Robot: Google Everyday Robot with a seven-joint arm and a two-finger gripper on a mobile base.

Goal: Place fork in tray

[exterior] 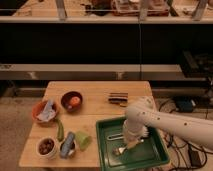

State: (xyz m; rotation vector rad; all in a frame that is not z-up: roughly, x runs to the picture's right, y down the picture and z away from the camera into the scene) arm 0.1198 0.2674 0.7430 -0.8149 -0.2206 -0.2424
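Observation:
The dark-green tray sits at the front right of the wooden table. My white arm reaches in from the right and bends down over the tray. My gripper hangs low inside the tray, near its middle. The fork shows as a slim pale piece just below the gripper, its pale head down-left at the tray floor. I cannot tell if it rests on the floor or is still held. The arm hides the tray's far right corner.
Left of the tray stand a green cup, a blue-white packet, a white bowl of brown things, a green vegetable, an orange bowl with cloth and a brown bowl. Dark utensils lie behind the tray.

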